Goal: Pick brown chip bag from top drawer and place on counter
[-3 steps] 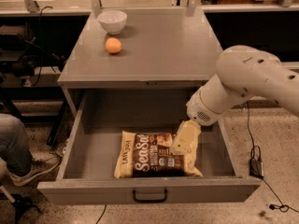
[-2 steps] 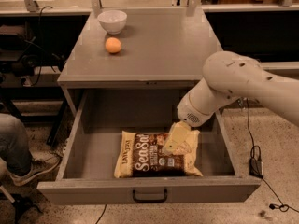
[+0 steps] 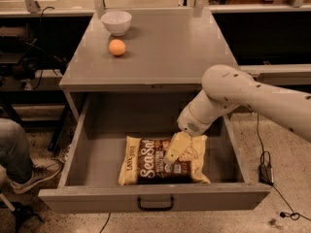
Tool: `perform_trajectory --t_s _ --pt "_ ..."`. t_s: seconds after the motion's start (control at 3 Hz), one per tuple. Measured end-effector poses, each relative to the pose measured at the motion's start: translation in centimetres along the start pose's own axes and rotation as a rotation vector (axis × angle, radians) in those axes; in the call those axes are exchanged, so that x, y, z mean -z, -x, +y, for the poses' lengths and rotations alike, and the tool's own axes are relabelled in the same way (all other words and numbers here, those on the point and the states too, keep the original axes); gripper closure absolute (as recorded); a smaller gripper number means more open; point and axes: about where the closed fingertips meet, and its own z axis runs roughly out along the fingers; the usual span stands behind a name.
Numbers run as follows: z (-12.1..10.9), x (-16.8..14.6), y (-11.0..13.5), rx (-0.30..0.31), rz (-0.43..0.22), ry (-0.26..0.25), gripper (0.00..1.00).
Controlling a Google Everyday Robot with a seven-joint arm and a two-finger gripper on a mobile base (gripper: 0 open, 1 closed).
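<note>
The brown chip bag [image 3: 146,161] lies flat in the open top drawer [image 3: 97,200], near its front. The pincer [image 3: 176,149] is over the bag's right half; how far open it is cannot be told. A shallow pinch on the crinkly foil may slip before reaching the counter [image 3: 170,47].

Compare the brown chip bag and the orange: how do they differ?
The brown chip bag is flat, rectangular and printed; the orange is round and plain. The bag lies in the open top drawer; the orange sits on the counter. The gripper is over the bag, not near the orange. Both rest on grey surfaces.
</note>
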Motion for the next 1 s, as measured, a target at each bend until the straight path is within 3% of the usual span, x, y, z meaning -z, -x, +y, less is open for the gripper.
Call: perform_trajectory --t_s 0.33,0.67,1.0 --pt "-0.3 -2.0 -0.9 -0.022 0.013 0.044 0.00" --pt "-0.4 -3.3 -1.9 -0.036 0.019 0.077 0.18" --pt "-0.3 -3.7 -2.6 -0.039 0.017 0.102 0.49"
